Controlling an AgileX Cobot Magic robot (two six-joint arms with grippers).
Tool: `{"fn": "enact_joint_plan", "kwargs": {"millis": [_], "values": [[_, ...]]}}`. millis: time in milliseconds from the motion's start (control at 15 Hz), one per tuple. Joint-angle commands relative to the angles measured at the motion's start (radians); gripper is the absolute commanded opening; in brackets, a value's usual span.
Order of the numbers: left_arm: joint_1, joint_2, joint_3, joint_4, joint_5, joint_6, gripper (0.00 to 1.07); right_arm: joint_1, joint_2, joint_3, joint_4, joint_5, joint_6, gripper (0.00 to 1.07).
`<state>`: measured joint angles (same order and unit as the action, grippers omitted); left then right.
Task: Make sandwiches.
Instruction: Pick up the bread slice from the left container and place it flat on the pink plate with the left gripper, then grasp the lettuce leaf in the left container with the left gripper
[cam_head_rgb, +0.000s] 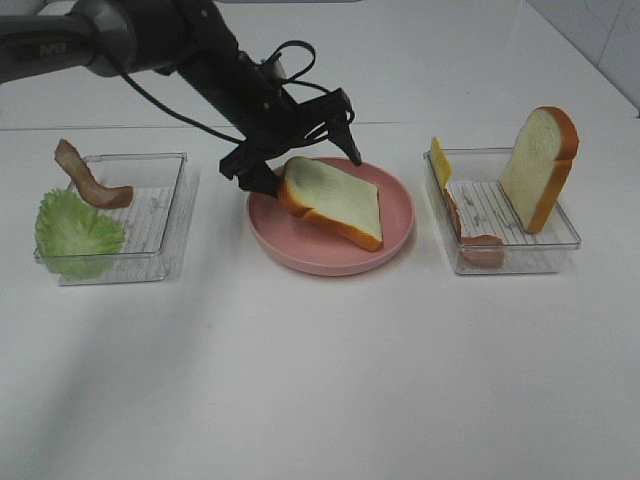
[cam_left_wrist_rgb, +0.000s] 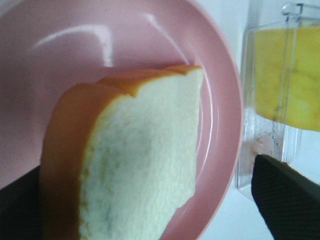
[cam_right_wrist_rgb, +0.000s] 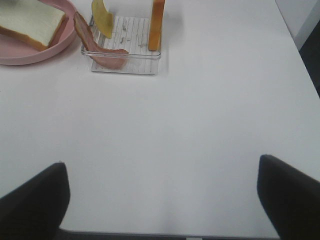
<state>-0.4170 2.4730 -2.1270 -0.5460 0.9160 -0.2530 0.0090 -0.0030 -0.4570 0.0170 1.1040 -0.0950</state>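
Of the sandwiches, only loose parts show. One white bread slice (cam_head_rgb: 335, 200) with an orange-brown crust lies on the pink plate (cam_head_rgb: 395, 225), its back-left end raised. My left gripper (cam_head_rgb: 300, 160) hangs open over that end, a finger (cam_left_wrist_rgb: 285, 195) on either side, not gripping the slice (cam_left_wrist_rgb: 135, 160). The right tray (cam_head_rgb: 560, 240) holds an upright bread slice (cam_head_rgb: 540, 165), yellow cheese (cam_head_rgb: 440, 160) and a bacon strip (cam_head_rgb: 475, 240). My right gripper (cam_right_wrist_rgb: 162, 185) is open over bare table, near the front edge.
A clear tray (cam_head_rgb: 165, 215) at the left holds green lettuce (cam_head_rgb: 75, 230) and a brown bacon strip (cam_head_rgb: 90, 180). The left arm and its cable (cam_head_rgb: 200, 60) stretch from the upper left across to the plate. A white table (cam_head_rgb: 320, 380) lies in front.
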Motion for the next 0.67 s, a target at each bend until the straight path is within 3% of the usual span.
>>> {"fn": "enact_joint_plan", "kwargs": {"millis": [67, 200, 267, 467, 600, 667], "values": [[-0.034, -0.014, -0.081, 0.159, 0.07, -0.099, 0.91, -0.003, -0.028, 0.003, -0.001, -0.005, -0.006, 0.99], [-0.068, -0.014, -0.178, 0.356, 0.176, -0.16, 0.91, -0.003, -0.028, 0.003, -0.001, -0.005, -0.006, 0.99], [-0.074, -0.014, -0.214, 0.401, 0.221, -0.161, 0.91, -0.003, -0.028, 0.003, -0.001, -0.005, -0.006, 0.99], [-0.074, -0.014, -0.296, 0.437, 0.332, -0.151, 0.91, -0.003, -0.028, 0.003, -0.001, -0.005, -0.006, 0.99], [-0.074, -0.03, -0.358, 0.459, 0.401, -0.068, 0.91, -0.003, -0.028, 0.003, -0.001, -0.005, -0.006, 0.99], [-0.074, -0.049, -0.356, 0.453, 0.401, -0.059, 0.91, -0.003, -0.028, 0.003, -0.001, -0.005, -0.006, 0.99]]}}
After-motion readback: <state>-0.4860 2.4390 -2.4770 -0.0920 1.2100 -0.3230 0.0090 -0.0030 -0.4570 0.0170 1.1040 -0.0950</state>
